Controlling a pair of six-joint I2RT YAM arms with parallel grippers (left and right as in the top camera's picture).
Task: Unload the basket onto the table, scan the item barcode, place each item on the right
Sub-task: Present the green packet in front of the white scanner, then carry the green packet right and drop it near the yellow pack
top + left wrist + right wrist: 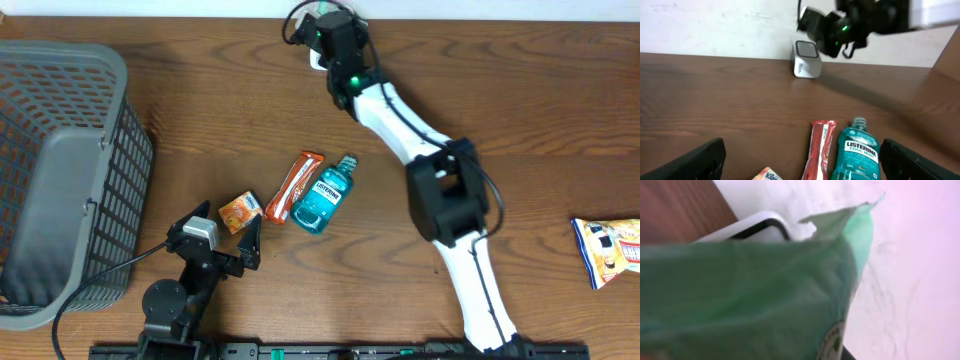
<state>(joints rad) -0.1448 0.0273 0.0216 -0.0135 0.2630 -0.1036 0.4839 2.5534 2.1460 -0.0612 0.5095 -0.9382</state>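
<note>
left arm (185,290) folded up short over its base, wrist low and roughly level. left gripper (230,222) points forward, jaws spread wide; both fingers (695,160) sit at the bottom corners of its wrist view. right arm (450,200) stretched long: upper link runs up from the base, elbow bent mid-way, white forearm angling forward and to the left. right gripper (325,30) at full reach, jaws closed on a green bag (750,295), which hides its fingers in the wrist view.
</note>
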